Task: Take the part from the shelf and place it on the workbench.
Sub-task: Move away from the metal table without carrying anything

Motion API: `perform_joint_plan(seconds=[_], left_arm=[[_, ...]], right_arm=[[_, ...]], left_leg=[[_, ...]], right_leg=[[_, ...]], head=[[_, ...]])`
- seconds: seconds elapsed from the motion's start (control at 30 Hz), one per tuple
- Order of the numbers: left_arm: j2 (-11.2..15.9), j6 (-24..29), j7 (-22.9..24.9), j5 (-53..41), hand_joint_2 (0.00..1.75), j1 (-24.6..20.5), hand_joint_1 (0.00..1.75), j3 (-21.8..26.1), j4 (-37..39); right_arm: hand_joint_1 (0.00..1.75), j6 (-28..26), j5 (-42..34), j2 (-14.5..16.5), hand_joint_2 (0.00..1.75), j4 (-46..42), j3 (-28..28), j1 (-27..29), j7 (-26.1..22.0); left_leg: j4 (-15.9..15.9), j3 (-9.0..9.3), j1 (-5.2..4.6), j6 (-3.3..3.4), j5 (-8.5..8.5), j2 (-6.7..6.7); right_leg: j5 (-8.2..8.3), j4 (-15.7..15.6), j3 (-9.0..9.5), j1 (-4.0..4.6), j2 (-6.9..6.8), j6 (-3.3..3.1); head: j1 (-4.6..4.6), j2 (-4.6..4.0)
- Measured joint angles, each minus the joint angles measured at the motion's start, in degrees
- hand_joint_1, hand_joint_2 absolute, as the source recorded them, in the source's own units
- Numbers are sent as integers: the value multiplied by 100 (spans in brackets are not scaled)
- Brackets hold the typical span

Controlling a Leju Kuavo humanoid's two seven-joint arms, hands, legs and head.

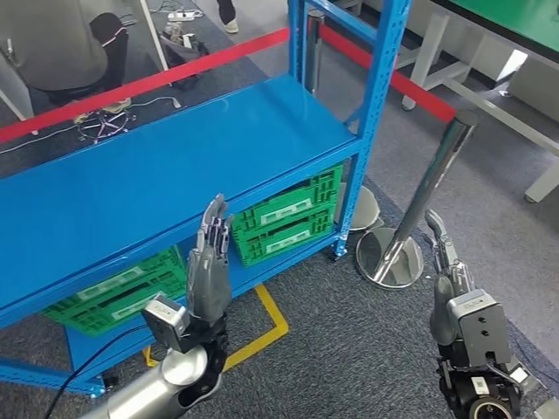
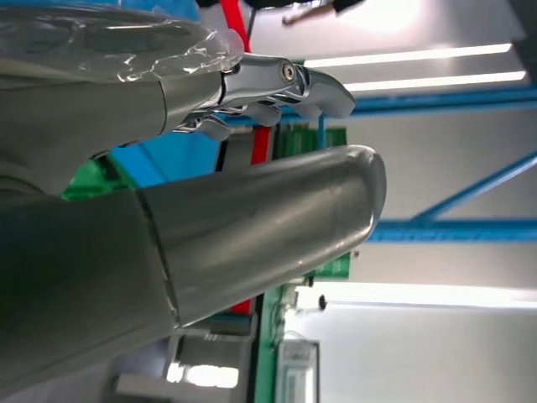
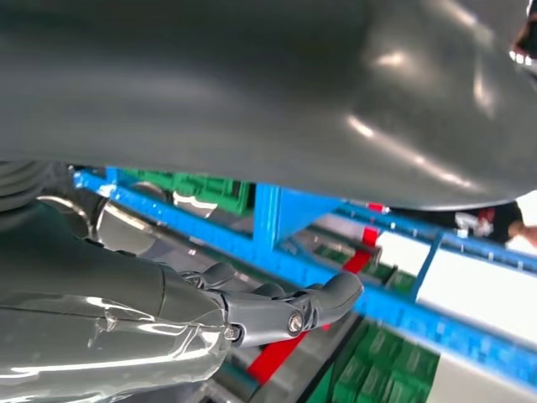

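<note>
Your left hand (image 1: 210,266) is raised in front of the blue shelf (image 1: 165,166), fingers straight and spread a little, nothing in it; it sits just off the front edge of the upper shelf board, about midway along — the left wrist view shows the same, thumb and fingers (image 2: 278,84) extended with only air between them; your right hand (image 1: 450,279) hangs low on the other side, out past the shelf's right front post (image 1: 369,113), fingers stretched out and parted, holding nothing; the right wrist view agrees. Under the upper board, on the lower shelf, you have two stacks of green crates: one (image 1: 286,214) at the right end by the post, one (image 1: 119,292) toward the left end; I can't tell where the part is — what lies in the crates is hidden. Beyond the right hand stands a chrome stanchion (image 1: 422,201) on the grey carpet, red belts (image 1: 151,78) running from it behind the shelf.
</note>
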Motion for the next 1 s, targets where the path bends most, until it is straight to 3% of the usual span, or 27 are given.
perform_joint_plan(seconds=[0.03, 0.1, 0.13, 0.17, 0.2, 0.23, 0.3, 0.33, 0.4, 0.47, 0.53, 0.6, 0.67, 0.7, 0.73, 0.77, 0.83, 0.9, 0.97, 1.0], left_arm=[[-6, -3, -4, -3, 0, -3, 0, 0, 0], [-21, -10, -10, -7, 0, -5, 0, 0, 1], [-28, -13, -10, -8, 0, 0, 0, 0, 1], [-31, -14, -10, -8, 0, 5, 0, 1, 2], [-32, -14, -10, -9, 0, 7, 0, 1, 2], [-31, -14, -10, -10, 0, 7, 0, 1, 2], [-30, -14, -10, -11, 0, 5, 0, -1, 3], [-29, -14, -10, -8, 0, 1, 0, -1, 2], [-28, -12, -8, -2, 0, -2, 0, -1, 3], [-21, -2, -5, 2, 0, 3, 0, 1, 3], [-12, 9, -3, 1, 0, -1, 0, 1, 3], [-8, 11, 4, 0, 0, -11, 0, 0, 3], [-5, 15, 11, -1, 0, -4, 0, 0, 3], [-3, 18, 11, -3, 0, 2, 0, 0, 3], [0, 23, 11, -6, 0, 6, 0, 1, 3], [2, 28, 11, -10, 0, 8, 0, 1, 3], [4, 37, 11, -20, 0, 1, 0, 1, 3], [2, 38, 11, -28, 0, -6, 0, 2, 3], [3, 37, 11, -31, 0, 1, 0, 2, 3], [4, 37, 11, -32, 0, 8, 0, 2, 3]], right_arm=[[0, 0, 3, 0, 0, -1, -2, 1, -1], [0, -1, 7, 0, 0, -2, -2, 15, -1], [0, -2, 7, 0, 0, -2, 0, 26, 0], [0, -1, 7, 0, 0, -1, 1, 36, -1], [0, 3, 7, 0, 0, 1, 2, 39, -3], [0, 8, 7, 0, 0, 2, 1, 38, -8], [0, 17, 6, 0, 0, 3, -1, 31, -23], [0, 16, 3, 0, 0, 4, -1, 29, -32], [0, 9, -5, 0, 0, 5, -1, 34, -39], [0, 7, -10, 3, 0, 4, -1, 34, -41], [0, 7, -10, 7, 0, 4, -9, 28, -40], [0, 17, -10, 9, 0, 3, -14, 32, -39], [0, 39, -6, 11, 0, 4, -12, 42, -39], [0, 52, -2, 11, 0, 4, -11, 46, -39], [0, 63, 1, 11, 0, 4, -11, 48, -42], [0, 75, 4, 11, 0, 4, -11, 46, -45], [0, 95, 8, 13, 0, 4, -11, 39, -54], [0, 102, 9, 15, 0, 4, -13, 34, -57], [0, 103, 9, 17, 0, 4, -14, 31, -58], [0, 103, 9, 19, 0, 4, -15, 29, -57]], left_leg=[[-18, 19, 19, 32, 7, -60], [-23, 28, 29, 73, 4, -183], [-21, 30, 27, 80, 2, -258], [-19, 35, 25, 83, -1, -339], [-14, 43, 25, 81, -4, -424], [-6, 55, 28, 73, -9, -509], [26, 68, 31, 39, -32, -665], [55, 52, 30, 14, -41, -736], [77, -3, 40, -53, -27, -861], [72, -39, 58, -122, -4, -937], [286, -152, 40, -181, -138, -680], [956, -488, 39, -242, -480, -317], [1676, -859, 62, -284, -738, -216], [1791, -923, 68, -290, -730, -204], [1659, -857, 70, -283, -616, -191], [1317, -674, 65, -263, -432, -153], [474, -212, 13, -178, -113, 90], [66, -2, -47, -93, -33, 250], [20, 10, -53, -41, -42, 142], [-2, 29, -38, -19, -38, 80]], right_leg=[[-142, 241, -103, -16, 144, 21], [-514, 1063, -498, -33, 435, 47], [-643, 1458, -706, -33, 485, 56], [-667, 1685, -845, -34, 506, 62], [-573, 1680, -877, -36, 515, 60], [-372, 1432, -794, -39, 535, 52], [74, 622, -471, -60, 745, 26], [189, 287, -318, -77, 877, 10], [204, 26, -185, -75, 1021, -27], [216, -18, -145, -71, 896, -82], [247, -79, -110, -88, 747, -150], [258, -111, -98, -74, 598, -195], [249, -113, -103, -56, 434, -217], [242, -113, -100, -49, 353, -219], [232, -113, -93, -43, 279, -219], [220, -113, -78, -37, 212, -215], [185, -108, -45, -9, 101, -186], [150, -109, -18, 25, 4, -138], [115, -121, 16, 37, -94, -83], [80, -103, 27, 30, -75, -52]], head=[[19, 0], [60, 0], [67, -1], [70, -1], [70, -1], [71, -1], [76, -1], [79, -1], [74, 0], [64, 0], [24, 0], [-27, 0], [-42, -1], [-48, 0], [-56, 0], [-66, 0], [-90, -1], [-86, -1], [-65, -1], [-59, -1]])
